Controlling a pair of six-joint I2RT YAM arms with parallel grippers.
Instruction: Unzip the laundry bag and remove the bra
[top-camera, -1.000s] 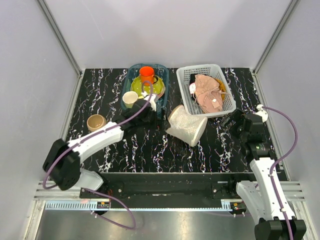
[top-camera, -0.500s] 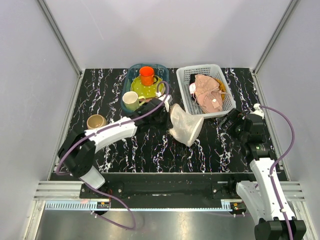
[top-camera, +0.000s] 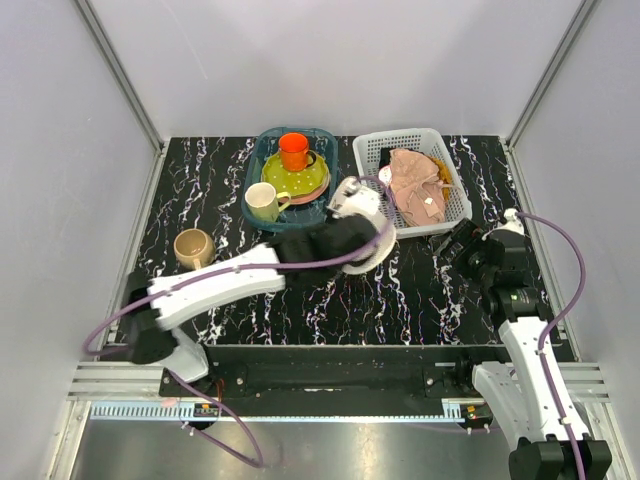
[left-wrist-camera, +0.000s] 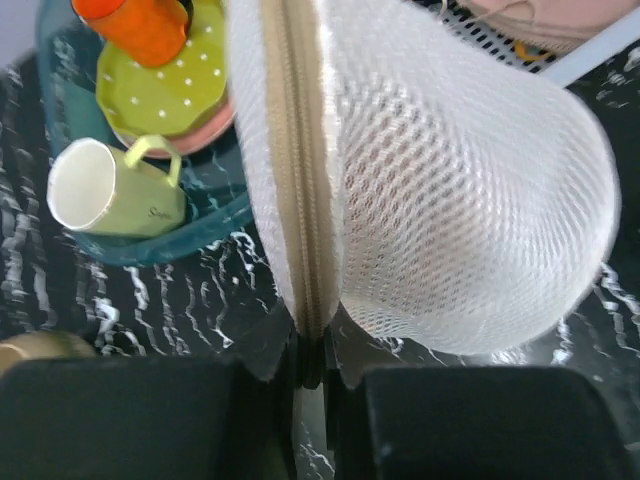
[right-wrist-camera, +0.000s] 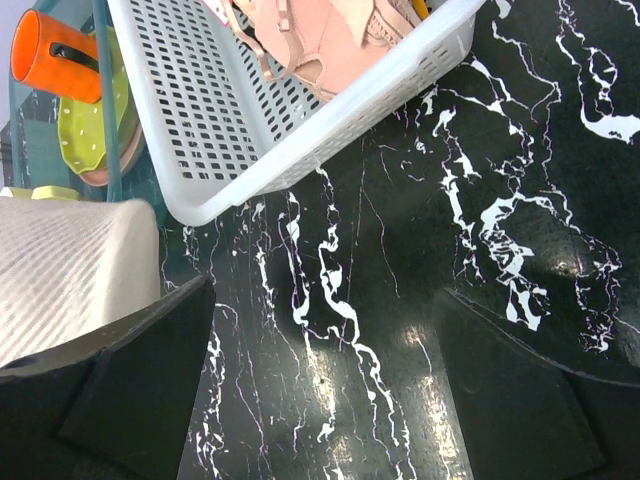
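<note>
The laundry bag (left-wrist-camera: 450, 200) is at the table's (top-camera: 420, 300) centre, just near the left near corner of the basket (right-wrist-camera: 230, 130) and right of the teal tray (top-camera: 262, 145). Its beige zip (left-wrist-camera: 300, 180) runs along the side facing the left wrist. The left gripper (left-wrist-camera: 312, 365) is pinched tight on the near end of that zip, and the arm partly hides the bag from above. The zip looks closed, and no bra shows through the mesh. The right gripper (right-wrist-camera: 325, 300) hangs over bare table to the right of the bag, its fingers spread wide and holding nothing. A pink cloth (right-wrist-camera: 320, 40) lies in the basket.
</note>
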